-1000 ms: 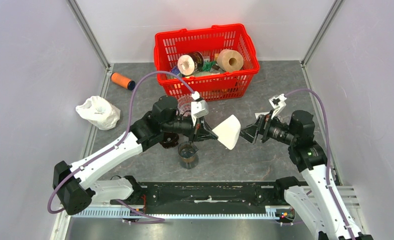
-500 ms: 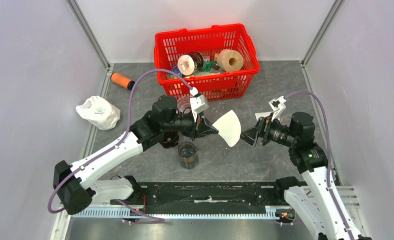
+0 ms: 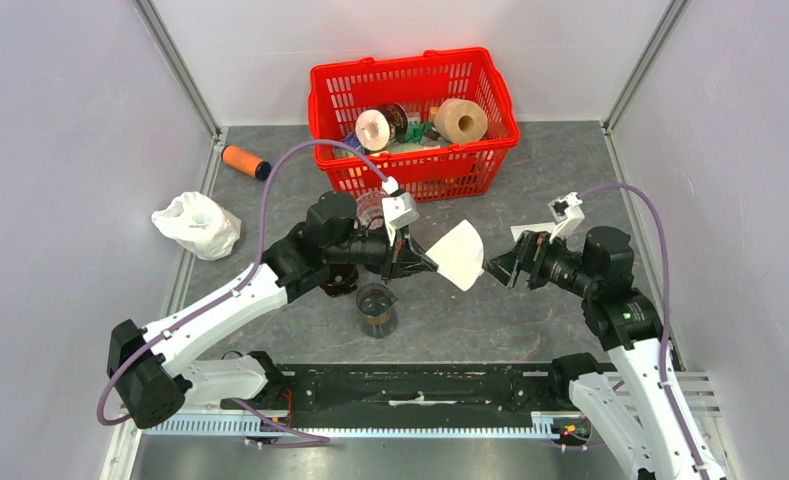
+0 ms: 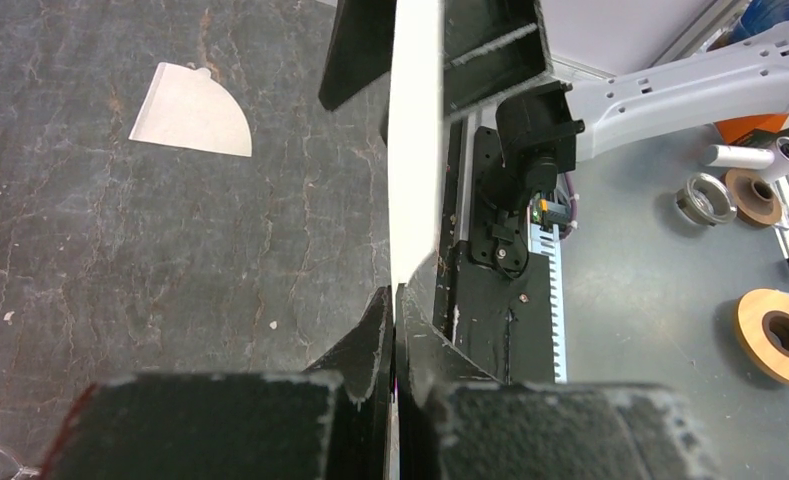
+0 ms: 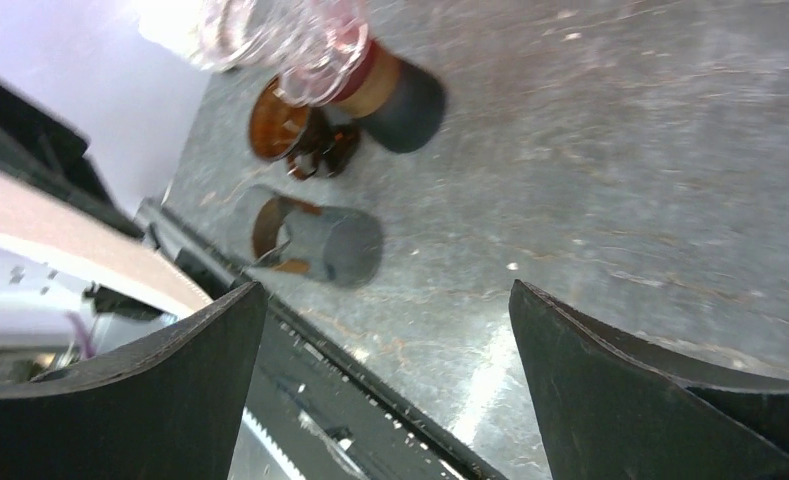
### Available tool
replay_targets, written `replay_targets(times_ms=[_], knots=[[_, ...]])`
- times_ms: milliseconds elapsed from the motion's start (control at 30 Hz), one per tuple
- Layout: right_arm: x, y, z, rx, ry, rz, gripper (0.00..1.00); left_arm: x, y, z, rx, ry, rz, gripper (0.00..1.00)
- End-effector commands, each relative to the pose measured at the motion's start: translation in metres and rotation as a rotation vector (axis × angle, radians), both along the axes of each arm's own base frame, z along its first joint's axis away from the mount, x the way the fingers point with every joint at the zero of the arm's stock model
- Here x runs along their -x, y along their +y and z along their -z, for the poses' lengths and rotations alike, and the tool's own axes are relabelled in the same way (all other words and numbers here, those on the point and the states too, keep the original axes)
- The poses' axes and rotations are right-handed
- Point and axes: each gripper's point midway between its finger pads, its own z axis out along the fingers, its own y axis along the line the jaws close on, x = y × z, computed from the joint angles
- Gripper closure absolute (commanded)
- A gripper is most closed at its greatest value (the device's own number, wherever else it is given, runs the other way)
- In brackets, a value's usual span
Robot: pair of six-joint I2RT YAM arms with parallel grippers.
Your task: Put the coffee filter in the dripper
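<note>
My right gripper has eased back rightward, jaws apart, beside the coffee filter my left gripper clamps above the bench, with a glass cup below and a red basket behind.

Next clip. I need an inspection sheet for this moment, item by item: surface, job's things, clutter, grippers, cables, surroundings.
Surface: grey stone-pattern table; no spills seen.
Job's things: coffee filter held in the air; clear dripper on the table, apart from it; spare filter lying flat.
Clutter: red basket of tape rolls, orange cylinder, white bag, glass cup, brown item.
Grippers: left gripper shut on the coffee filter; right gripper open, holding nothing, near the filter's edge.
Cables: purple cable arcs over the left arm, another over the right; no snag seen.
Surroundings: white walls, metal corner posts; tape rolls, a metal ring and other items on a grey surface beyond the table's front rail.
</note>
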Motion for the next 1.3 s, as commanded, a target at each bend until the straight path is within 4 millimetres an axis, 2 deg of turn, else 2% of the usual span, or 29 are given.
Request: replay_targets(times_ms=[0, 233, 500, 667, 833, 1100, 1267], knots=[[-0.016, -0.037, -0.005, 0.112, -0.014, 0.242, 0.01, 0.009, 0.002, -0.011, 0.036, -0.04, 0.034, 0.98], [-0.004, -0.018, -0.01, 0.059, -0.04, 0.114, 0.01, 0.014, 0.003, -0.012, 0.041, -0.052, 0.061, 0.98], [-0.007, 0.002, -0.017, -0.02, -0.067, 0.001, 0.01, 0.024, 0.004, -0.014, 0.053, -0.061, 0.119, 0.98], [-0.005, 0.005, -0.014, -0.027, -0.052, -0.023, 0.01, 0.027, 0.005, -0.015, 0.058, -0.063, 0.134, 0.98], [-0.008, 0.0, -0.006, 0.006, -0.044, 0.004, 0.01, 0.03, 0.006, -0.016, 0.061, -0.068, 0.147, 0.98], [0.005, 0.012, -0.014, -0.033, -0.055, -0.106, 0.01, 0.027, 0.005, -0.016, 0.06, -0.063, 0.132, 0.98], [0.01, 0.012, -0.017, -0.043, -0.06, -0.109, 0.01, 0.026, 0.005, -0.015, 0.058, -0.05, 0.121, 0.98]])
